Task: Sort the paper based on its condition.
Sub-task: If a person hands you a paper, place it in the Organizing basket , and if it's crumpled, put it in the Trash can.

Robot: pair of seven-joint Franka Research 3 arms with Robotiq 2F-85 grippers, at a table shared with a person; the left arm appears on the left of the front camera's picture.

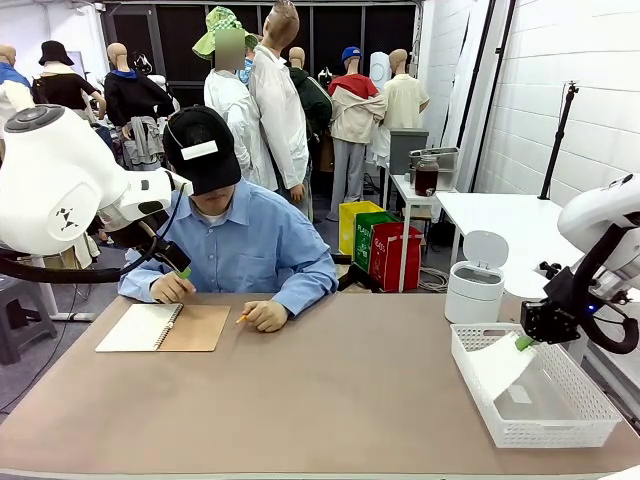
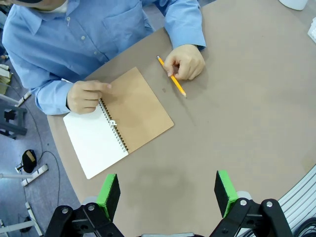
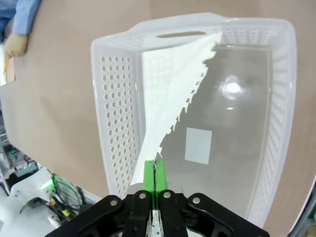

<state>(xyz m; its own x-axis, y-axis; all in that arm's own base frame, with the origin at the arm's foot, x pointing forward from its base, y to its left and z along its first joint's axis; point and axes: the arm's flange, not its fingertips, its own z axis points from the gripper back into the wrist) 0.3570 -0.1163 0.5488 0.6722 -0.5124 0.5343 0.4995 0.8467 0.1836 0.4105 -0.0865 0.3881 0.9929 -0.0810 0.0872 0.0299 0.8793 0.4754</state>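
Paper (image 3: 168, 89) dangling into white basket (image 3: 111, 94), pinched at its torn edge by right gripper (image 3: 154, 174). Could drape over the rim on release. Left gripper (image 2: 168, 193) spread wide above notebook (image 2: 118, 121).

My right fingers (image 3: 155, 180) are pressed together on the paper (image 3: 170, 94), which hangs down into the basket (image 1: 480, 385) at the bench's (image 1: 330, 390) right end. A small scrap (image 3: 198, 145) lies in the basket beside the paper. Behind the basket stands a lidded bin (image 1: 474, 280). Far left of the basket lies the notebook (image 1: 165, 327), my left fingers (image 2: 167, 193) spread above it, a pencil (image 2: 172, 76) between notebook and basket
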